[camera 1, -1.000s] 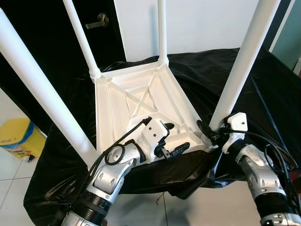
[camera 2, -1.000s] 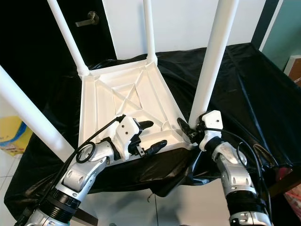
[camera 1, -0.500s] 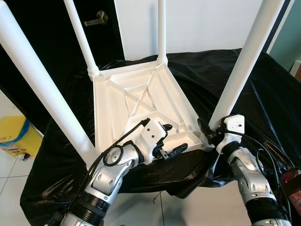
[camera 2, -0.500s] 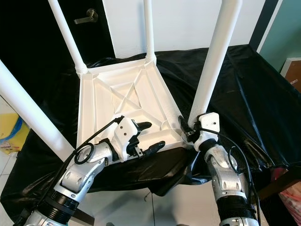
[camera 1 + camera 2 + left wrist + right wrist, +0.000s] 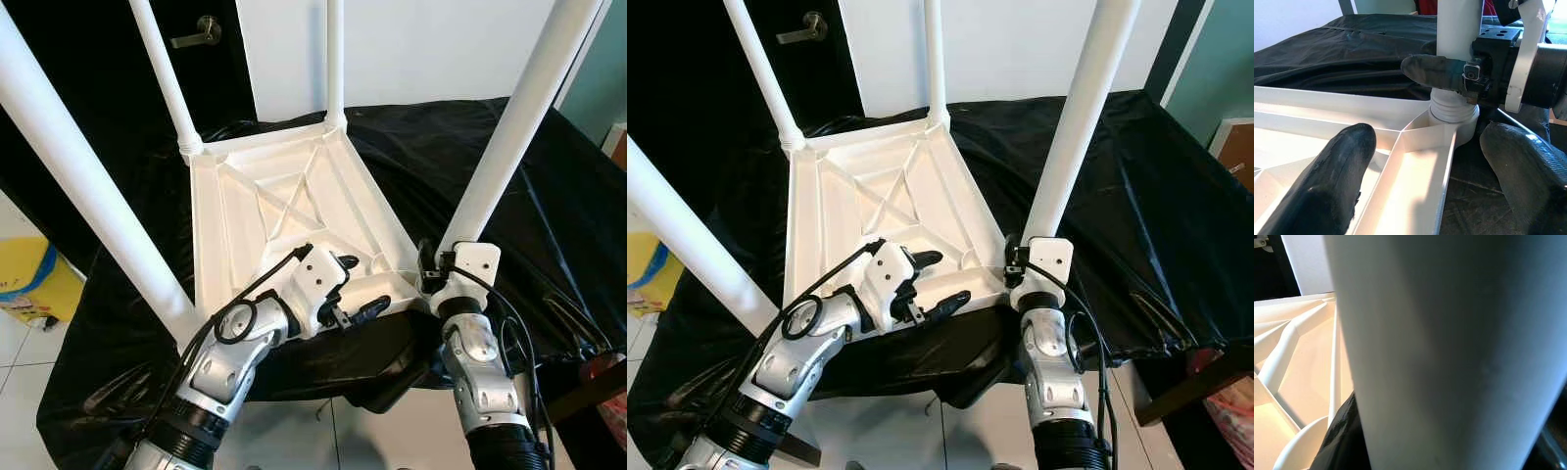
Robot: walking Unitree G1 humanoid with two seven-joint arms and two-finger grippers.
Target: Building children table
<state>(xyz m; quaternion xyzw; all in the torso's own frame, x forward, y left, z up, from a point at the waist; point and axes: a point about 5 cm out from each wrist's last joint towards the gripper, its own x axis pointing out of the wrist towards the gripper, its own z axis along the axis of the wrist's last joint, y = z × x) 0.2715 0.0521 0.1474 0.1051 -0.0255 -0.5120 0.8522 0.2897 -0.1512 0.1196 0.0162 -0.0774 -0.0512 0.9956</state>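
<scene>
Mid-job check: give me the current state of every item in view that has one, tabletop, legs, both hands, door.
Tabletop: upside down on the black sheet, ribbed underside up.
Four legs: all standing upright in the corner sockets.
Near right leg: seated in its socket.
Right hand: fingers around the base of that leg.
Left hand: open, fingers straddling the tabletop's near rim.
Door: shut, handle level.

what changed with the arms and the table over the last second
The right arm swung inward, under the near right leg, with the right gripper still clamped at that leg's base. The left gripper stays open over the near rim of the upturned tabletop; the table did not move.
</scene>
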